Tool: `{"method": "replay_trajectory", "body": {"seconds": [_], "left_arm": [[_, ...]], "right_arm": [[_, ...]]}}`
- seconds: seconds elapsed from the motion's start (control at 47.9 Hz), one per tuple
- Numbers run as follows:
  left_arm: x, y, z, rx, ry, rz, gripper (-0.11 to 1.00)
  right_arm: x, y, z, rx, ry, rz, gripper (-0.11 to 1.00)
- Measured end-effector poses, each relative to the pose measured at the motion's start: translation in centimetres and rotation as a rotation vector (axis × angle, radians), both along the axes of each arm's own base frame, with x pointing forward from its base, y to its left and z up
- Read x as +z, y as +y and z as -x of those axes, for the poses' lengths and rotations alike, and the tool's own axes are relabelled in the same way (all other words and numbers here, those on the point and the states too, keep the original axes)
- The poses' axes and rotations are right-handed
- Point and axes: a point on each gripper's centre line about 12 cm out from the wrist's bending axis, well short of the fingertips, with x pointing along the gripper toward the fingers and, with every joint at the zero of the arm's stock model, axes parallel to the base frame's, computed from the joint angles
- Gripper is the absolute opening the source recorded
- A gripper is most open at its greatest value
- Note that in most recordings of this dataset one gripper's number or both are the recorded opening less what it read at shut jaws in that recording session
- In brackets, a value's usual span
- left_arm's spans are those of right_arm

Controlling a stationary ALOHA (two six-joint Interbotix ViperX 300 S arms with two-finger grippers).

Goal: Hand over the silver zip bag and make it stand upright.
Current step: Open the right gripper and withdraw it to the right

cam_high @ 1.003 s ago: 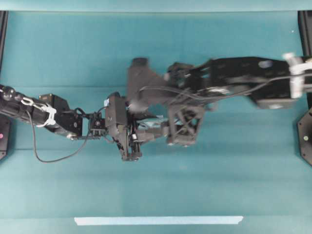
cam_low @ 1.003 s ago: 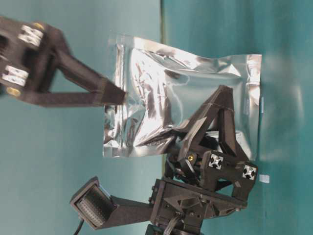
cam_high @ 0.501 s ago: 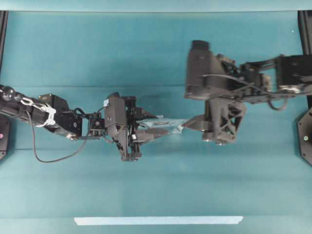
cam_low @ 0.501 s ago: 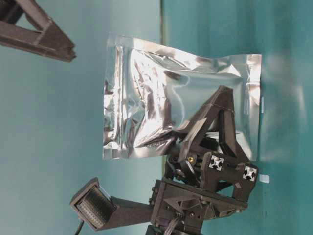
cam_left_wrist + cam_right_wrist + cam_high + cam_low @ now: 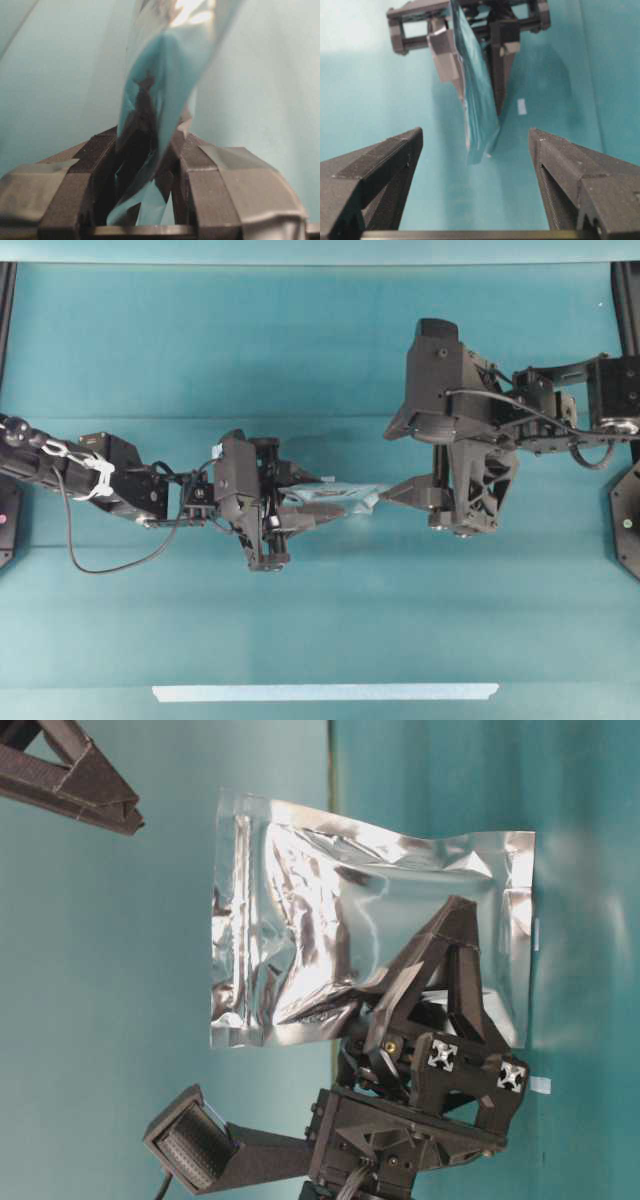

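I am past the hand-over step, and I judge it done. My left gripper (image 5: 290, 525) is clamped on the silver zip bag (image 5: 370, 935), and from the left wrist view I can see the foil pinched between its two fingers (image 5: 210, 185). The bag sticks out past those fingers toward my other arm, thin edge up when I look from above, and its bottom edge is resting on the teal table (image 5: 320, 350). My right gripper (image 5: 475, 165) has its fingers wide apart and holds nothing. In its own wrist view the free end of the bag is straight ahead of it, in line with the gap between its fingers but not inside that gap. From above, its near fingertip (image 5: 392, 492) sits just beside the bag's free end, and I cannot tell if they touch. I think the next move is to keep the right gripper clear while the left steadies the bag. Only after that should the left gripper let go. The bag is shiny and floppy. It is already being held upright.
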Motion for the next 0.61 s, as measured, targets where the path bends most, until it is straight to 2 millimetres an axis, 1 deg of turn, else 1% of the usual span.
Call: {"method": "replay_trajectory", "body": {"seconds": [0.606], "left_arm": [[-0.01,0.00,0.16,0.000,0.015,-0.001,0.29]], "right_arm": [[-0.10,0.03,0.71,0.000,-0.005,0.000,0.87]]}}
